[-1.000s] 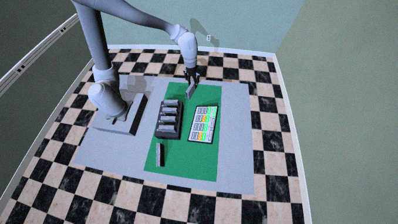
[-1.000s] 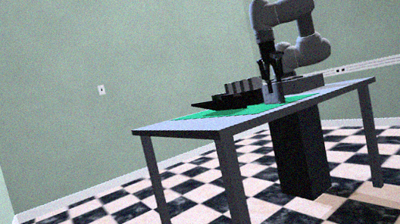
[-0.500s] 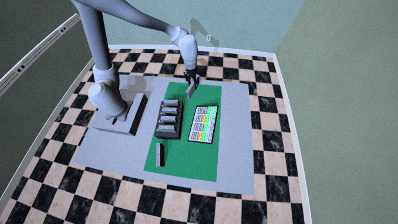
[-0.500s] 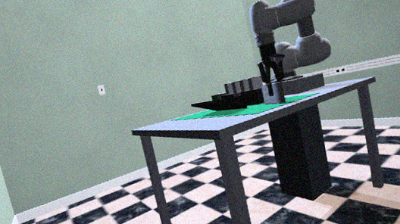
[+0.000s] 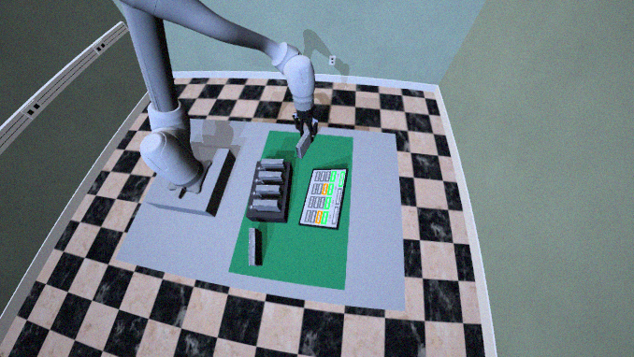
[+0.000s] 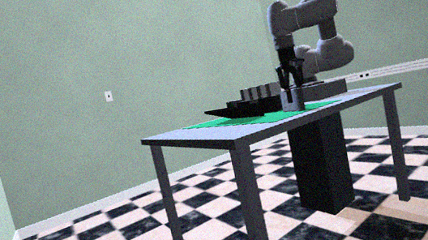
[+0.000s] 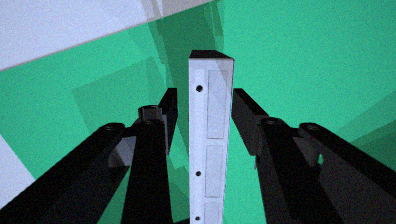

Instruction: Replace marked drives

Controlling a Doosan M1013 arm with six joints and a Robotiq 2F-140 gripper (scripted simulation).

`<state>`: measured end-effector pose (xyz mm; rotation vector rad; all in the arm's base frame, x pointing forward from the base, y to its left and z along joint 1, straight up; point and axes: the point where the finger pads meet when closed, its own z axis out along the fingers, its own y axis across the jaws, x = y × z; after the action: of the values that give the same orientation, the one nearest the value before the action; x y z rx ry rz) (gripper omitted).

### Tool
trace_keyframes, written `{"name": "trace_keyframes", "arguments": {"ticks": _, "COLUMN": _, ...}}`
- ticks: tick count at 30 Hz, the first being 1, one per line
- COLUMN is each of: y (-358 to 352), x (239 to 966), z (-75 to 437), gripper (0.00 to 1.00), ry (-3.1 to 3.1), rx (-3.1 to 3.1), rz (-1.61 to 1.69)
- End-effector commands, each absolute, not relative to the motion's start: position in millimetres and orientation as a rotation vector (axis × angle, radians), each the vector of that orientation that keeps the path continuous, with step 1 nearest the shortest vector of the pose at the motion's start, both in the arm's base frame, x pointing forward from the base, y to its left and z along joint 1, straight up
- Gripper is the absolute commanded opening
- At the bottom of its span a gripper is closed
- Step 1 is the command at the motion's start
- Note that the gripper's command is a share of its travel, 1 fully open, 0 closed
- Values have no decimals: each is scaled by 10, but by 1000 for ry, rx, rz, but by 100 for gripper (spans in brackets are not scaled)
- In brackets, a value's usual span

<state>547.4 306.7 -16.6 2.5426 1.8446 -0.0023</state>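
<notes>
My gripper (image 5: 307,134) (image 6: 295,87) (image 7: 204,102) is open, with its fingers low on both sides of a grey spare drive (image 5: 303,147) (image 6: 291,105) (image 7: 215,165). In the wrist view a gap shows on the left of this drive, and the right finger is very close to it. The drive stands on the green mat (image 5: 299,266) (image 6: 280,116) (image 7: 300,45). Another loose drive (image 5: 252,246) is on the mat beyond the dock's other end. The dark dock (image 5: 267,217) holds several drives (image 5: 268,190) (image 6: 259,92) in a row. The screen (image 5: 320,196) shows orange marks in two rows, with green marks beside them.
The tilted screen stands beside the dock, on the side away from the arm's base (image 5: 187,201). The dock lies between that base and the screen. The grey table top (image 5: 374,224) (image 6: 193,135) surrounds the mat.
</notes>
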Motion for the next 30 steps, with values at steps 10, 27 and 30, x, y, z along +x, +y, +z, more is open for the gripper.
{"name": "trace_keyframes", "arguments": {"ticks": 10, "y": 3070, "x": 5478, "z": -156, "gripper": 26, "ry": 1844, "rx": 2543, "rz": -1}}
{"name": "trace_keyframes", "arguments": {"ticks": 27, "y": 3070, "x": 5478, "z": -143, "gripper": 25, "ry": 1844, "rx": 2543, "rz": -1}}
{"name": "trace_keyframes", "arguments": {"ticks": 30, "y": 3070, "x": 5478, "z": -141, "gripper": 24, "ry": 1844, "rx": 2543, "rz": -1}}
